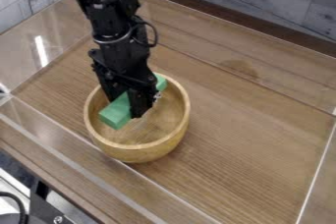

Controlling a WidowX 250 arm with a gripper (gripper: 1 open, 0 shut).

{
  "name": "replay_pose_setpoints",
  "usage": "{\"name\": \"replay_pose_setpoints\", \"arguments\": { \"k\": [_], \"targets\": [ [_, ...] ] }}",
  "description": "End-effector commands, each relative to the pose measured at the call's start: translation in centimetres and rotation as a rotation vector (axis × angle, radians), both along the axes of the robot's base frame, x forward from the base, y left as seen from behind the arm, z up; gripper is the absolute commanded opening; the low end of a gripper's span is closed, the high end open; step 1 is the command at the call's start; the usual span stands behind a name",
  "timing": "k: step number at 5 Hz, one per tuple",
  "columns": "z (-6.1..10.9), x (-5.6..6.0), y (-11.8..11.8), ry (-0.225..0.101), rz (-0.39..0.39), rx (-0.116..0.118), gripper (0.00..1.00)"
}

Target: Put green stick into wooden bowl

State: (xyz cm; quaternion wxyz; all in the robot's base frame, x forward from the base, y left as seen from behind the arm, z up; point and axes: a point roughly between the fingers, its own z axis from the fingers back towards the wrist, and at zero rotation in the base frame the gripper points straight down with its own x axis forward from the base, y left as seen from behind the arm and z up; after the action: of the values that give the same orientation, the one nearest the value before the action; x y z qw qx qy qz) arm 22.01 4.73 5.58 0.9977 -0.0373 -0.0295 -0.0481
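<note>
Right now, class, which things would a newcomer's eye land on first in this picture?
The bright-green stick, gripped in the jaws over the left part of the bowl. Next, the dark robot arm reaching down from the top left, and the round tan wooden bowl beneath it on the wooden table.

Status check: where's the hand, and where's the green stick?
Hand shut on the flat bright-green block. Block over the inside of the round light-tan wooden bowl. Nothing seen in the way.
</note>
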Motion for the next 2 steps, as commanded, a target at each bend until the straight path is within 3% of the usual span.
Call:
{"name": "replay_pose_setpoints", "arguments": {
  "k": [1, 2],
  "targets": [
    [0.81, 0.59, -0.20, -0.024, 0.007, 0.004, 1.00],
    [1.40, 0.70, -0.45, -0.024, 0.018, 0.003, 1.00]
  ]
}}
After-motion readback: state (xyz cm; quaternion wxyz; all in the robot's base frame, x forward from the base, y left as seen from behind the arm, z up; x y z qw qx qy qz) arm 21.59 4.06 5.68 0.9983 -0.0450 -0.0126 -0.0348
